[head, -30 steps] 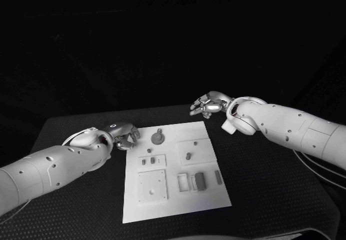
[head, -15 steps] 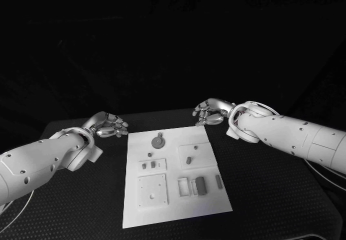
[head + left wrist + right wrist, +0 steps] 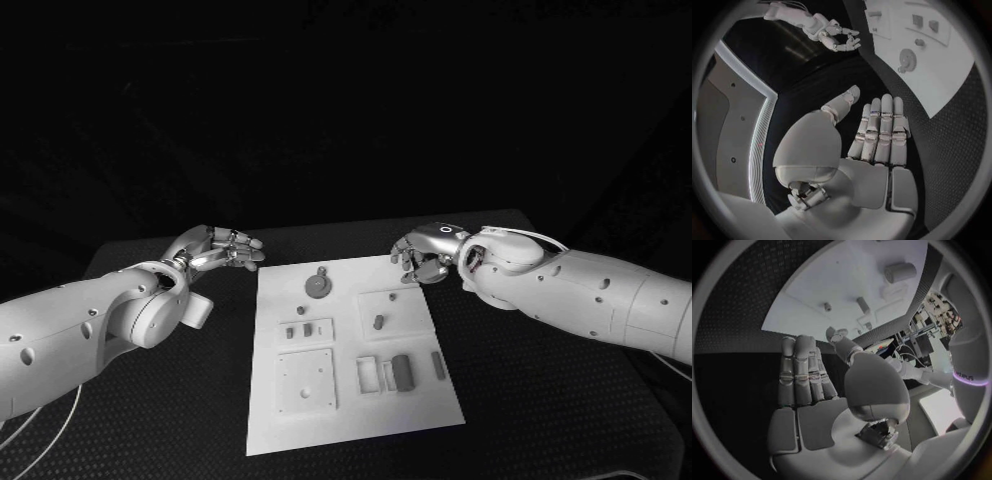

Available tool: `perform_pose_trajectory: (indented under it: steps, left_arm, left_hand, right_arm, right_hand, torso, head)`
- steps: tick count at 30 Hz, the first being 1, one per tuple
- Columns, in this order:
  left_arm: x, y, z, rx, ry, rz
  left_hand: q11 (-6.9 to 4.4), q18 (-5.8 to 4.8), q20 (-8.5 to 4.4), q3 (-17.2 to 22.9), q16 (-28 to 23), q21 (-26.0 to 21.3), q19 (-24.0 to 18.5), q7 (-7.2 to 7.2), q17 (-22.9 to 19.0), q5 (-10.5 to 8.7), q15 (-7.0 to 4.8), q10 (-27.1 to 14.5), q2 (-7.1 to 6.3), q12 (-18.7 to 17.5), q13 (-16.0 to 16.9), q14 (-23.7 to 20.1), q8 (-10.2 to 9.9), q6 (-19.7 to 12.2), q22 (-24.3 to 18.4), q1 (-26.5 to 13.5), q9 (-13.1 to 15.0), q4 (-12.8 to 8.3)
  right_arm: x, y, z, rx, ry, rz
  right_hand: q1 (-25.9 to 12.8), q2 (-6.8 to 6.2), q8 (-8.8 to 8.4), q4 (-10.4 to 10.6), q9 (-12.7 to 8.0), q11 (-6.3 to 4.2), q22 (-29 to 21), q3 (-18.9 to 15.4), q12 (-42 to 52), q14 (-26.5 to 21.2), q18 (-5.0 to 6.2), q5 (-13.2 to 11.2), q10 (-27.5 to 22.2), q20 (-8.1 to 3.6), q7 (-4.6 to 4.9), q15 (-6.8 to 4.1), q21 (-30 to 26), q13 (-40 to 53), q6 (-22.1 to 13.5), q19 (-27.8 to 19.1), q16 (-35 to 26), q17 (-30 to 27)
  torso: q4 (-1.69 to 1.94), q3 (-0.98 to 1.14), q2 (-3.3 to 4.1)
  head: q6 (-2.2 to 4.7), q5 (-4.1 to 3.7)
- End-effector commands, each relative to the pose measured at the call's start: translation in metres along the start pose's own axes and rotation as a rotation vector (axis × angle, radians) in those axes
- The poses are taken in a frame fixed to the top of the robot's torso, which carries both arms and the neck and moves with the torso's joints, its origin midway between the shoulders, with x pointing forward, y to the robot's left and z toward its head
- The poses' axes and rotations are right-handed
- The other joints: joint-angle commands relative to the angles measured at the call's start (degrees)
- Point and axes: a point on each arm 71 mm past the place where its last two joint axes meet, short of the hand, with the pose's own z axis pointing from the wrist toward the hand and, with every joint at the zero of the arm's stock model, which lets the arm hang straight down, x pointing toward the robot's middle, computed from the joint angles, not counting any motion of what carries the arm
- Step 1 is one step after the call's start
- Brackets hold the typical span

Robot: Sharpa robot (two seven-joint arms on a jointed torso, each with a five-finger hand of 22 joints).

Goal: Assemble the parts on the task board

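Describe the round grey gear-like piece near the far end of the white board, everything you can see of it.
The round grey gear-like piece is a small dark disc that looks toothed at its rim in the left wrist view, with a little knob just beyond it. It lies flat on the white task board, near the board's far edge and toward the robot's left. Neither hand touches it; the left hand is off the board beside it.

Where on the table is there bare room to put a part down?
Free: the near strip of the task board below its square plates, and the black table on either side of it. Crowded: the board's middle, and its far corners by the left hand and right hand.
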Motion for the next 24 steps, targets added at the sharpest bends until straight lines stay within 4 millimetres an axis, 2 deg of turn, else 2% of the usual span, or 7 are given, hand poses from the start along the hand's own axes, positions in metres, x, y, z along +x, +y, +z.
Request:
perform_pose_trajectory:
  steps: [1,6,10,15,22,24]
  left_arm:
    - [0.001,-0.003,-0.002,0.023,0.013,-0.079]
    - [0.003,-0.004,-0.002,0.024,0.018,-0.083]
    - [0.005,-0.005,-0.002,0.025,0.023,-0.089]
    - [0.005,-0.005,-0.002,0.024,0.024,-0.09]
    - [0.006,-0.005,-0.001,0.023,0.026,-0.09]
    - [0.006,-0.005,-0.001,0.021,0.028,-0.091]
  left_hand:
    - [-0.02,0.09,0.23,-0.51,-0.33,-0.11,-0.09,-0.04,0.12,0.2,0.06,-0.46,0.15,-0.01,-0.11,0.33,0.13,-0.37,-0.21,-0.61,0.08,0.05]
    - [0.07,0.16,0.29,-0.81,-0.78,-0.1,-0.02,-0.07,0.34,0.2,0.11,-0.66,0.16,-0.05,-0.26,0.39,0.2,-0.35,-0.66,-0.67,0.09,0.05]
    - [0.14,0.22,0.34,-1.07,-1.18,-0.09,0.05,0.0,0.54,0.2,0.16,-0.83,0.13,-0.07,-0.38,0.41,0.15,-0.54,-1.04,-0.73,0.05,0.06]
    - [0.2,0.25,0.4,-1.33,-1.47,-0.1,0.06,0.08,0.74,0.2,0.2,-0.96,0.11,-0.07,-0.47,0.47,0.09,-0.72,-1.37,-0.85,0.01,0.06]
    - [0.24,0.28,0.44,-1.58,-1.77,-0.09,0.08,0.15,0.99,0.2,0.22,-1.08,0.15,-0.05,-0.55,0.55,0.04,-0.9,-1.71,-0.96,-0.03,0.07]
    - [0.24,0.28,0.44,-1.61,-1.81,-0.08,0.08,0.16,1.03,0.2,0.22,-1.09,0.17,-0.04,-0.56,0.56,0.05,-0.91,-1.76,-0.97,-0.03,0.07]
  right_arm:
    - [0.008,0.005,0.0,0.003,0.013,-0.134]
    - [0.021,0.01,-0.001,-0.003,0.031,-0.144]
    - [0.028,0.01,0.001,0.001,0.035,-0.143]
    - [0.032,0.013,0.004,-0.002,0.035,-0.132]
    - [0.037,0.017,0.007,-0.007,0.033,-0.122]
    - [0.039,0.016,0.009,-0.001,0.042,-0.122]
  right_hand:
    - [0.16,-0.24,0.42,-0.03,-0.17,-0.17,0.11,-0.46,-0.75,0.8,1.01,-0.12,1.04,-0.3,0.57,-0.05,0.3,-0.69,0.86,0.69,0.37,0.16]
    - [0.13,-0.46,0.61,-0.06,-0.3,-0.42,0.12,-0.51,-1.45,1.22,1.01,-0.09,2.47,-0.52,0.37,-0.26,0.3,-1.41,1.42,1.09,0.24,0.32]
    - [0.02,-0.37,0.81,-0.05,-0.38,-0.62,0.15,-0.53,-1.88,1.51,1.01,-0.09,3.52,-0.61,0.15,-0.44,0.29,-1.88,1.97,1.33,0.17,0.46]
    - [-0.12,0.02,1.05,-0.05,-0.42,-0.65,0.16,-0.45,-2.45,1.55,1.01,-0.09,3.92,-0.65,-0.09,-0.48,0.23,-2.33,2.56,1.4,0.0,0.55]
    - [-0.02,0.23,0.98,-0.09,-0.77,0.41,0.13,-0.29,-5.46,0.65,1.01,-0.09,1.97,-0.38,-0.25,0.52,-0.39,-4.13,2.89,0.59,-0.74,0.67]
    - [0.3,0.09,0.81,-0.08,-1.03,1.07,0.01,-0.21,-6.93,-0.49,0.87,-0.08,0.7,-0.02,-0.15,1.15,-1.06,-5.03,2.78,-0.47,-1.4,0.62]
  torso:
    - [-0.15,-0.07,0.01]
    - [-0.19,0.01,0.04]
    - [0.01,0.01,0.06]
    - [0.02,0.08,0.06]
    - [-0.02,0.05,0.05]
    - [-0.05,0.07,0.06]
  head:
    - [0.03,0.18]
    - [0.0,0.21]
    - [-0.22,0.06]
    - [-0.42,0.38]
    - [-0.67,0.66]
    - [-0.71,0.77]
